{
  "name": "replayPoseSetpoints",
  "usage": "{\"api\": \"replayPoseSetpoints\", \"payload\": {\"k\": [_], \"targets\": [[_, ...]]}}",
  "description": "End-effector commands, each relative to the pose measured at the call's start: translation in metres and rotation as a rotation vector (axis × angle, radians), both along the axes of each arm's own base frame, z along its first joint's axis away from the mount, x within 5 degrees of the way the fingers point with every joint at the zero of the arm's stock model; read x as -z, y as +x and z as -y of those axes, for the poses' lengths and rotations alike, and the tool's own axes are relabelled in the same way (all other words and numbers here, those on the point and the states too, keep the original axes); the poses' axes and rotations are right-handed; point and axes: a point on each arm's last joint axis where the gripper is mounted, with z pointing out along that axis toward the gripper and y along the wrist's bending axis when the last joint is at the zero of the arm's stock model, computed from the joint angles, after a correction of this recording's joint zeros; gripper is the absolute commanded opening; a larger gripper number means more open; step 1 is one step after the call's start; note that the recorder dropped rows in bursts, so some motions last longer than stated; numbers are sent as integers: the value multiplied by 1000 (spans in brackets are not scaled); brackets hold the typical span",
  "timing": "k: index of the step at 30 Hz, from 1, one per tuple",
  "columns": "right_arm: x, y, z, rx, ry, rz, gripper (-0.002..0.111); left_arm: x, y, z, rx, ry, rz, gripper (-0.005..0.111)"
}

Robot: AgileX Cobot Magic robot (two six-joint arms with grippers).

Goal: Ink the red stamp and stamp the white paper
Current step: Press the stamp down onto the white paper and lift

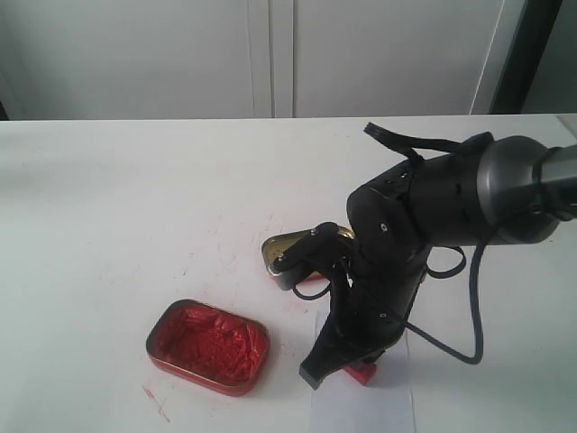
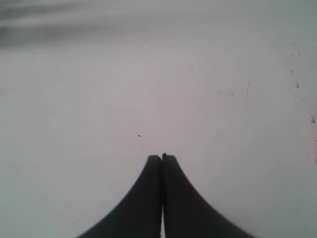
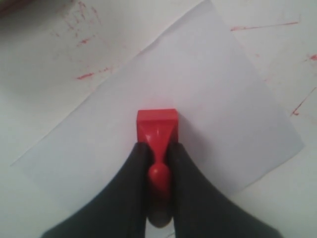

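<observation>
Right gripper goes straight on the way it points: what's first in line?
The white paper: the right gripper holds the red stamp base-first towards it. Whether the base touches the sheet is unclear.

The stamp (image 3: 157, 126) is smooth, glossy red plastic, and the fingers (image 3: 124, 198) look like matt black plastic. The paper (image 3: 208, 89) is thin, flat and matt white. Beside the paper, the tin (image 1: 203, 378) is thin metal, its red paste (image 1: 212, 341) lumpy and rough. Beyond the paper, the lid (image 1: 281, 245) is shiny gold metal. The desk (image 1: 135, 198) is smooth matt white, smeared red near the paper.
</observation>
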Motion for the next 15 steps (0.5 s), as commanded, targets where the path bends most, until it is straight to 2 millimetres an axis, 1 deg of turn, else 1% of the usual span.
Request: {"api": "replayPoseSetpoints", "payload": {"k": [1,15], "targets": [[-4,1,0,10,-17,-12,0,1,0,0,7,-3,1,0],[-15,10,-8,85,49,51,0,1,0,0,7,-3,1,0]]}}
